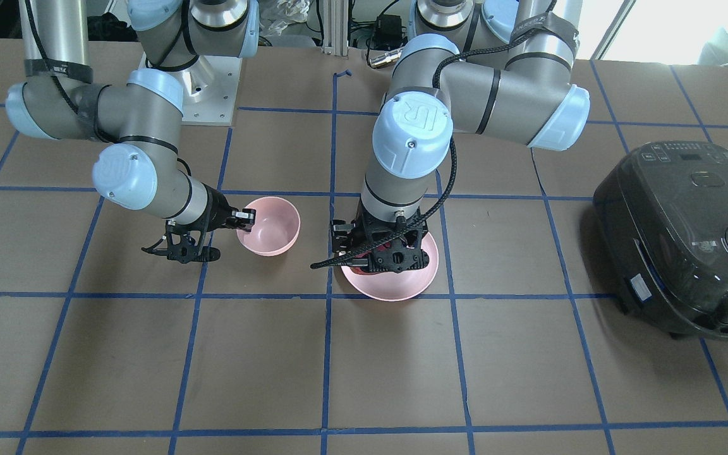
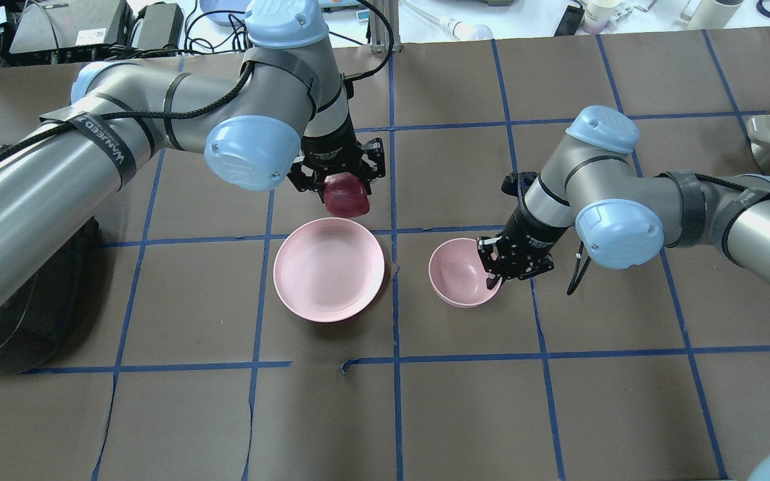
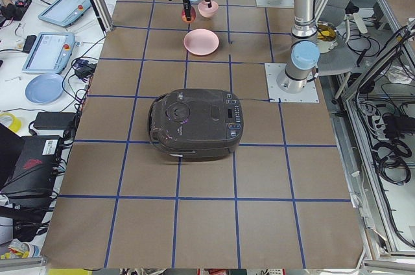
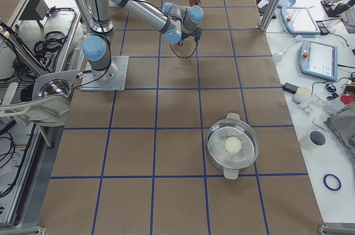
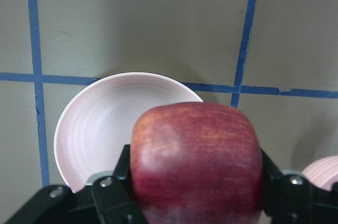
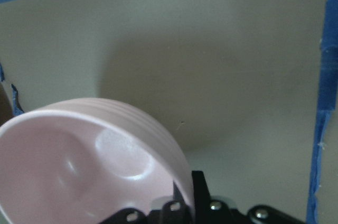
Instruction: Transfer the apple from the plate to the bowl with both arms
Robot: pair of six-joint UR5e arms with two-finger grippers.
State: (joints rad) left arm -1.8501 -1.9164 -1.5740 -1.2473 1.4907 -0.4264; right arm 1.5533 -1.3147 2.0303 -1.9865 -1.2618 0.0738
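Left arm (image 2: 124, 143) stretches in from the robot's left side, elbow folded and wrist pointing straight down. The left gripper (image 2: 345, 187) hangs raised, its two black fingers clamped on opposite flanks of a dark red apple (image 5: 195, 163) held in the air. Right arm (image 2: 692, 200) comes in from the opposite side, forearm slanting downward and wrist tilted inward, a black cable looping beside it. The right gripper (image 2: 494, 277) sits low, fingers pinched over the rim of the pink bowl (image 2: 455, 270) on the side nearest that arm, one finger inside the wall and one outside.
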